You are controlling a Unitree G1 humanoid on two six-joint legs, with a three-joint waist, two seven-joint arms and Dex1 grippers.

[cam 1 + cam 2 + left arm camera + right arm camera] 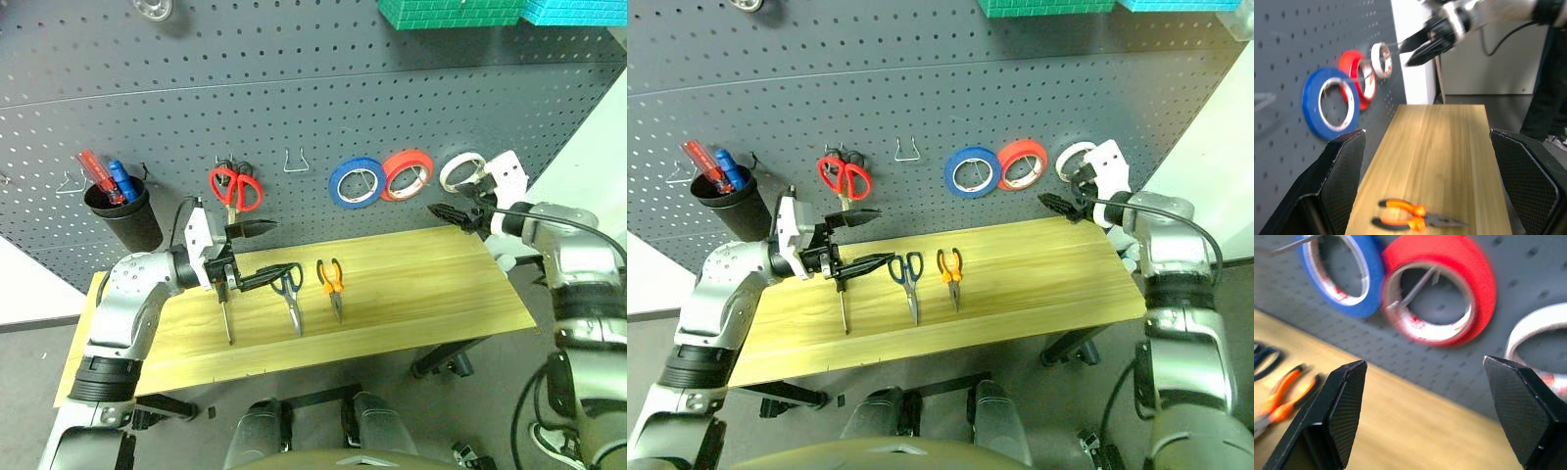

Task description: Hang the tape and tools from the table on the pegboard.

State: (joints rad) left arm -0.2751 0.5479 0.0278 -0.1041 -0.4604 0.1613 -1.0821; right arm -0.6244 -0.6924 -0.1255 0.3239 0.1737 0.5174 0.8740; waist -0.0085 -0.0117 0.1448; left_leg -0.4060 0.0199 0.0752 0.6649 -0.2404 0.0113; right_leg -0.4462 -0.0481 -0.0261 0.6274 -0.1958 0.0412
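The left gripper [250, 255] is held level with its fingers spread wide and nothing between them. The right gripper [453, 211] is likewise spread empty, angled slightly downward on a bent arm.

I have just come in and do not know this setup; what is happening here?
A humanoid robot is hanging things on the pegboard. The white tape already hangs on a hook, with the open right gripper just in front. The screwdriver, scissors and pliers lie on the table; the open left gripper hovers above them.
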